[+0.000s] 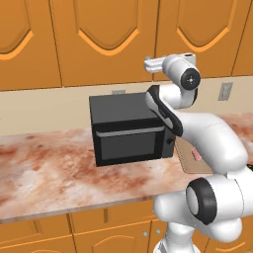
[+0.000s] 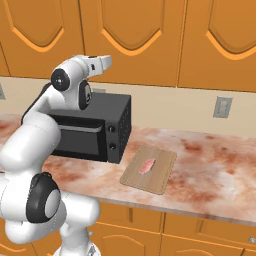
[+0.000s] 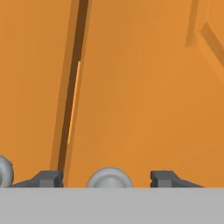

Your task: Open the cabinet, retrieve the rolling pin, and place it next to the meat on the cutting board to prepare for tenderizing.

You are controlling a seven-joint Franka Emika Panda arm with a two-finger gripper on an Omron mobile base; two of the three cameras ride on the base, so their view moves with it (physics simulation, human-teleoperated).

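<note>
**Inspector:** The gripper (image 3: 105, 179) is found pressed up to the cabinet (image 3: 144, 87), with a round silver knob (image 3: 109, 178) seated between the two finger tips. The jaws are spread, a gap showing on each side of the knob; no pinch is made yet.

**Reviewer:** What risk is noted?

**Inspector:** The knob is small and smooth. If the pull is begun before the fingers are closed on it, a slip is judged likely and the door would stay shut. A second knob (image 3: 4, 173) lies at nine o'clock across the door seam; a sideways drift could catch the wrong door.

**Reviewer:** Contents?

**Inspector:** The cabinet doors are shut, so nothing inside, the rolling pin included, can be confirmed. On the counter, the cutting board (image 2: 162, 172) carries the meat (image 2: 147, 165) near its centre, at three o'clock of the microwave (image 2: 95, 130).
</note>
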